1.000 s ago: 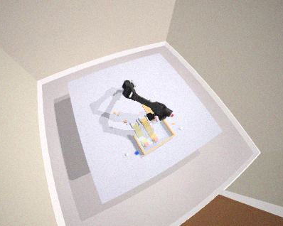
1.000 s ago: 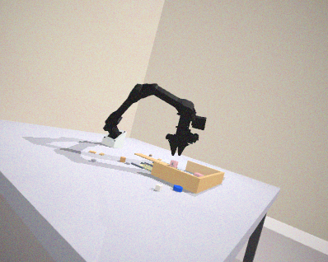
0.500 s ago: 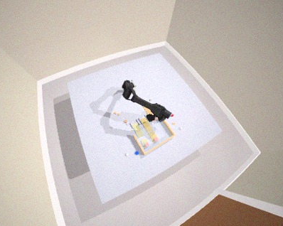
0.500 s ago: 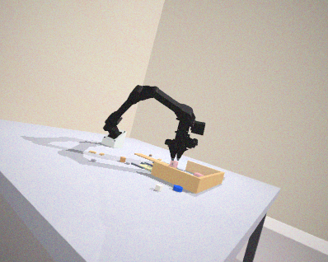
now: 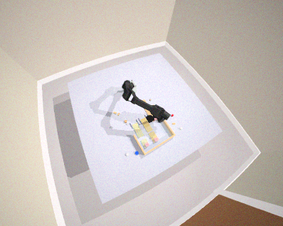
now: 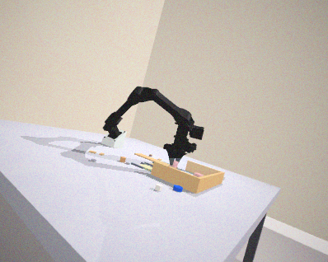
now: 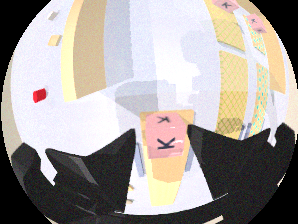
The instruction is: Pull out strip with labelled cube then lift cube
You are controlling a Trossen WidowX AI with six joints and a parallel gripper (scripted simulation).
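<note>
A pink cube marked K (image 6: 175,164) (image 7: 165,137) stands on the far end of a plain yellow-orange strip (image 5: 147,111) (image 6: 144,156) (image 7: 166,192), which sticks out of the tray's open side between grey rails. My gripper (image 6: 175,160) (image 7: 162,131) is partly open, its fingertips either side of that cube, with a small gap showing at the left; contact at the right is unclear. A hatched yellow strip (image 5: 146,125) (image 7: 233,75) and a teal-dotted strip (image 5: 137,131) (image 7: 261,85) lie in the tray, each with a gap across it and a pink cube at its far end.
The wooden tray (image 5: 159,148) (image 6: 175,180) (image 7: 89,50) has low walls around the strips. A blue disc (image 5: 136,153) (image 6: 178,188) and a white block (image 5: 126,154) (image 6: 157,188) lie outside it. A red block (image 5: 172,115) (image 7: 39,95) lies on the other side. An orange block (image 5: 125,121) (image 6: 123,159) lies nearer the arm's base.
</note>
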